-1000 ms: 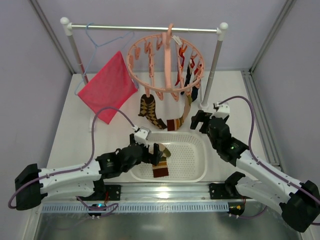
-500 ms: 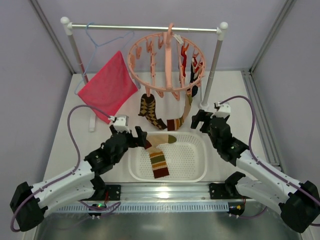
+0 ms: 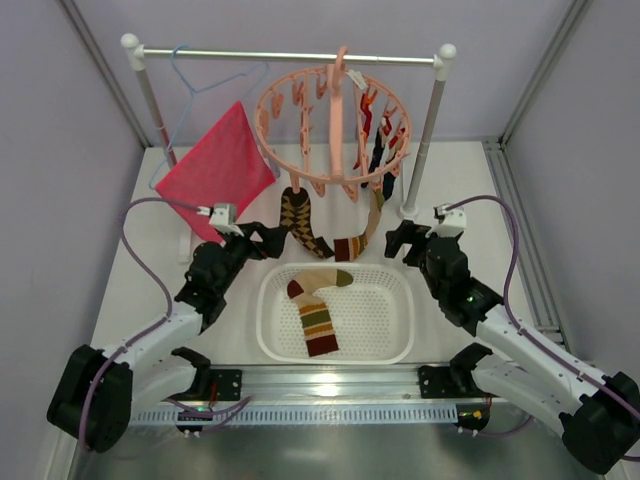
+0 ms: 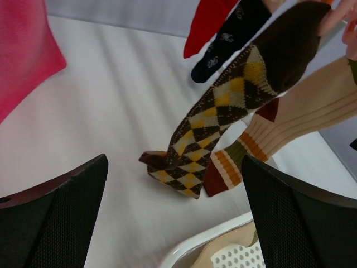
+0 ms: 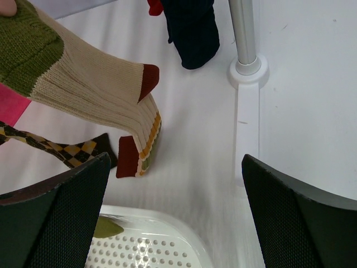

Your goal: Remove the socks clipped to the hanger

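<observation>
Hanger (image 3: 300,178), pink ring, on the rail (image 3: 250,56) at the table's (image 3: 130,290) back, carrying an argyle sock (image 4: 223,111), tan striped sock (image 5: 95,89), red sock (image 4: 209,22) and navy sock (image 5: 192,30). One further striped sock (image 3: 315,310) lies in the white basket (image 3: 400,335). Left fingers (image 4: 56,223) spread wide, empty, near the argyle sock; right fingers (image 5: 301,223) spread wide, empty, near the tan striped sock.

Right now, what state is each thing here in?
left gripper: open, empty
right gripper: open, empty
argyle sock: hanging from the ring hanger
tan striped sock: hanging there too
red sock: hanging
navy sock: hanging
second striped sock: lying loose in the basket
pink cloth: hanging, untouched
</observation>
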{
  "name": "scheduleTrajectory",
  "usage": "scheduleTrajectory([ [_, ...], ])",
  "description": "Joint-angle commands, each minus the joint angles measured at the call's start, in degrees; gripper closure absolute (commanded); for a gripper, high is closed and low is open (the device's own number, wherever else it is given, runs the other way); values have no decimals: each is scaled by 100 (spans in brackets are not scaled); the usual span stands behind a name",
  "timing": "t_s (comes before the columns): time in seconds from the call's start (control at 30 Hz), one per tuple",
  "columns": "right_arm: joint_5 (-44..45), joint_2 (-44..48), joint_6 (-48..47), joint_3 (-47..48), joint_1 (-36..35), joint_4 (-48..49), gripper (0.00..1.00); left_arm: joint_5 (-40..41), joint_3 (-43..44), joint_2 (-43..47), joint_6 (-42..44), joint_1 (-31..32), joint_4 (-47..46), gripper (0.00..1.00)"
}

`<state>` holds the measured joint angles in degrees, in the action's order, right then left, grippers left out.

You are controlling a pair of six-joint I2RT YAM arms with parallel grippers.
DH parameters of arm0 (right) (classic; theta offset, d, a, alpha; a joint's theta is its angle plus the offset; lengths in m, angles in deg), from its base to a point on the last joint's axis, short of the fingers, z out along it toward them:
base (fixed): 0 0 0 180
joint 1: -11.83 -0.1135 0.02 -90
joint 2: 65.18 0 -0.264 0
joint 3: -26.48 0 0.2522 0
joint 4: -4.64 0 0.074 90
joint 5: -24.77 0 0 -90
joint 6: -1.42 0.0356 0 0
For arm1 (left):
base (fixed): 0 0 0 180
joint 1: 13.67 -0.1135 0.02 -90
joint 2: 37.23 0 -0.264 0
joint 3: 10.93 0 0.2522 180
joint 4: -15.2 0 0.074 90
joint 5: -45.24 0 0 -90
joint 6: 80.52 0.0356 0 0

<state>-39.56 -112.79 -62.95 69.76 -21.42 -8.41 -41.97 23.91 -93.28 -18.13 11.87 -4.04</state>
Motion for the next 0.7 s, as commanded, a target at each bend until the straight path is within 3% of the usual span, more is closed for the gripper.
scheduleTrajectory([
  [0.0,-115,33,-40,-34,38,333,0,-990,98,-545,248,-23,-1533,0],
  [0.33,-220,16,-67,-25,56,403,0,-1254,379,-1996,450,-32,-2957,3],
  [0.5,-238,-20,-93,1,65,395,0,-1403,598,-2778,354,-32,-3485,48],
  [0.57,-238,-37,-102,1,65,395,0,-1517,704,-2937,292,-31,-3521,80],
  [0.63,-247,-55,-119,19,65,377,0,-1614,678,-2929,231,-5,-3565,99],
  [0.67,-238,-81,-137,28,65,369,0,-1571,635,-2894,256,38,-3582,100],
])
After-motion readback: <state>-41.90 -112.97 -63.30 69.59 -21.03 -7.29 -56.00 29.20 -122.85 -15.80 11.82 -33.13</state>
